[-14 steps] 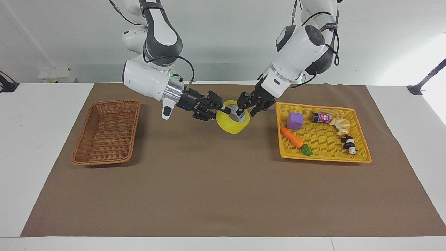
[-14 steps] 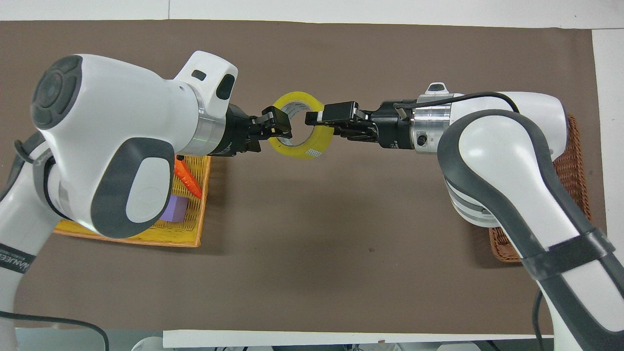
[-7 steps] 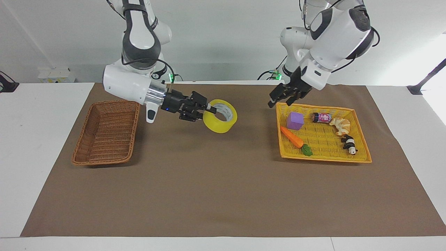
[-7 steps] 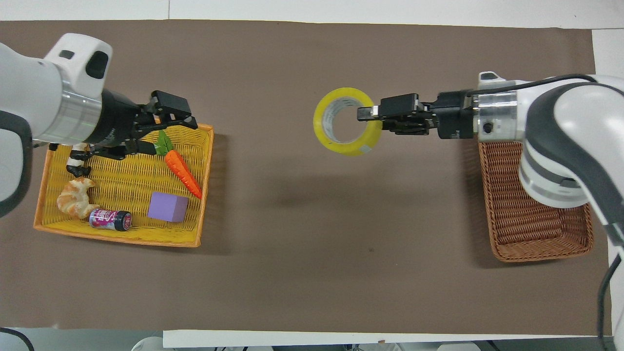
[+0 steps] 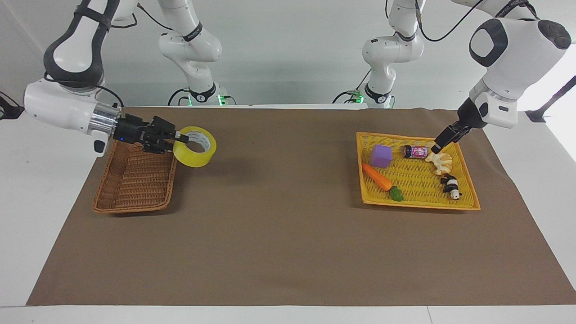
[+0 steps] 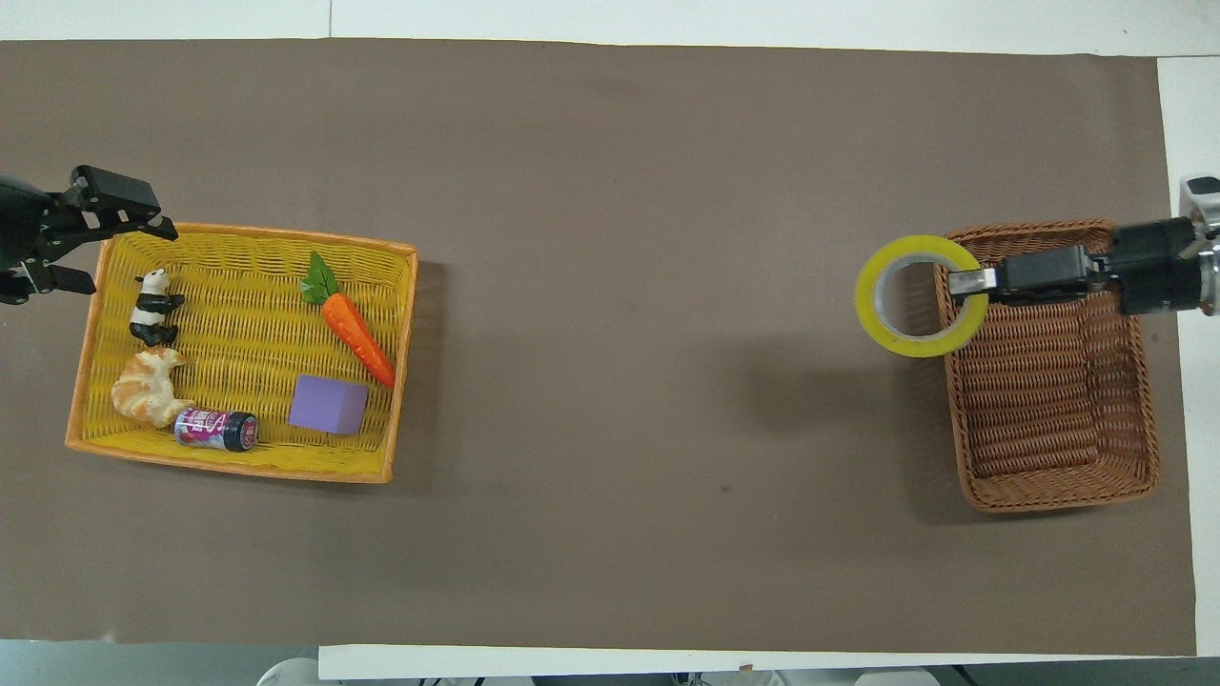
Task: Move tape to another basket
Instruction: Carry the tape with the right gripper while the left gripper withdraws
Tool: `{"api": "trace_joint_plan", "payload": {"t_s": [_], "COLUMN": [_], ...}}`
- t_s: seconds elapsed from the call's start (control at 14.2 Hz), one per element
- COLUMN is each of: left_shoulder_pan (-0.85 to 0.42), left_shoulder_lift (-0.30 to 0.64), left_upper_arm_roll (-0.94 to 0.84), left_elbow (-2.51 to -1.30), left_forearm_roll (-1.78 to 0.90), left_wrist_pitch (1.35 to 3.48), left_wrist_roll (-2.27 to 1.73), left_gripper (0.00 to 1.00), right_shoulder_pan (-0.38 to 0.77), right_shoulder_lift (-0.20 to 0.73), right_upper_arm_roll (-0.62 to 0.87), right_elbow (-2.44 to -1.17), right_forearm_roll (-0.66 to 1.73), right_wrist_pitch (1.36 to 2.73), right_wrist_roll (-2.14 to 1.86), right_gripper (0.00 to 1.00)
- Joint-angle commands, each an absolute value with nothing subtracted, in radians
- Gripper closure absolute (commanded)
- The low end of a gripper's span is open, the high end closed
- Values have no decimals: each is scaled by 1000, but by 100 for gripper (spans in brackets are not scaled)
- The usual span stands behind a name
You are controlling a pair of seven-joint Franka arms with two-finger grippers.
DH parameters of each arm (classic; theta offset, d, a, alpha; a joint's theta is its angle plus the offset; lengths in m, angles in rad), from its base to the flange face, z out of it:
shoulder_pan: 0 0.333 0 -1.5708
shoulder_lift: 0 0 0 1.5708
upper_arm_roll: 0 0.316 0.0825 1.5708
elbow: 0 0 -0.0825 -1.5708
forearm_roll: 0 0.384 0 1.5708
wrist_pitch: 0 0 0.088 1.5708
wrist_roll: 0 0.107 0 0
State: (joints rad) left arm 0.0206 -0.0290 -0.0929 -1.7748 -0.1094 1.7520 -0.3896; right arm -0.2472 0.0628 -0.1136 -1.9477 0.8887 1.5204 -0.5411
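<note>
The yellow tape roll (image 5: pixel 194 159) hangs in my right gripper (image 5: pixel 180 140), which is shut on the roll's wall. In the overhead view the tape (image 6: pixel 910 349) and the right gripper (image 6: pixel 965 283) are in the air over the rim of the dark-brown wicker basket (image 6: pixel 1048 499) on its side toward the table's middle. The basket (image 5: pixel 135 180) stands at the right arm's end and holds nothing. My left gripper (image 5: pixel 438 146) is open and empty, raised over a corner of the yellow basket; it also shows in the overhead view (image 6: pixel 129 257).
The yellow woven basket (image 5: pixel 418 204) at the left arm's end holds a purple cube (image 5: pixel 381 155), a toy carrot (image 5: pixel 379 177), a small bottle (image 5: pixel 415 151), a croissant (image 5: pixel 440 162) and a toy panda (image 5: pixel 451 186). A brown mat (image 5: pixel 279 216) covers the table.
The left gripper let go of the tape and drew back over the yellow basket. The right gripper carried the tape from the table's middle to the brown basket's rim.
</note>
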Motion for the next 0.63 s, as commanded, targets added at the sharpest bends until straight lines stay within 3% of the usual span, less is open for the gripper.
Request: {"api": "trace_joint_plan", "payload": {"t_s": [0.0, 0.35, 0.56], "left_shoulder_pan": [21, 15, 26], "left_shoulder_lift": [-54, -60, -69], "left_upper_arm_roll": [-103, -106, -103], "left_elbow": [-1772, -1721, -1738], "left_forearm_roll": [-74, -72, -72], "left_wrist_pitch": [1701, 1617, 1634], "left_wrist_roll": [-266, -61, -71], "left_gripper": [0, 0, 0], "right_shoulder_pan": [-395, -569, -565], "right_shoulder_lift": [96, 253, 258], "right_upper_arm_roll": [-98, -97, -97], "right_elbow": [-1951, -1937, -1940], "right_forearm_roll": [833, 782, 715], "right_wrist_pitch": [1454, 1437, 1462], "right_wrist_roll": [-644, -817, -839], "right_gripper": [100, 100, 100]}}
